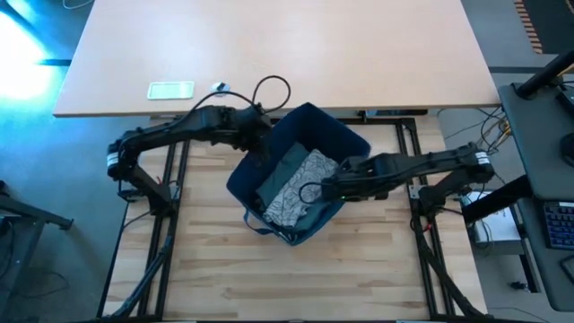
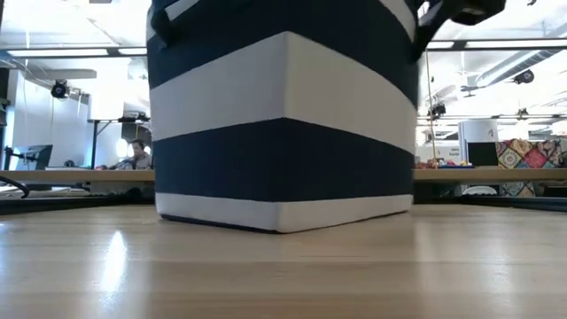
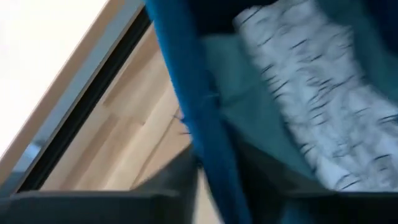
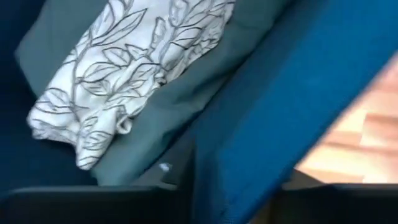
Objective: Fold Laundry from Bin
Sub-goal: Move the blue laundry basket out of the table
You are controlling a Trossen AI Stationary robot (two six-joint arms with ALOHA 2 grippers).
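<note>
The bin stands cornerwise mid-table, with the laundry inside: a grey-white leaf-print piece lying on a teal-green one. The left gripper is at the bin's ten o'clock wall, its fingers straddling the rim, one inside and one outside; the right gripper straddles the four o'clock wall the same way. Both look narrowed onto the fabric wall, though a firm pinch cannot be confirmed. Judging by this, the bin is being handled by its walls: pinch below the rim, move both arms evenly, and watch the soft sides sagging.
</note>
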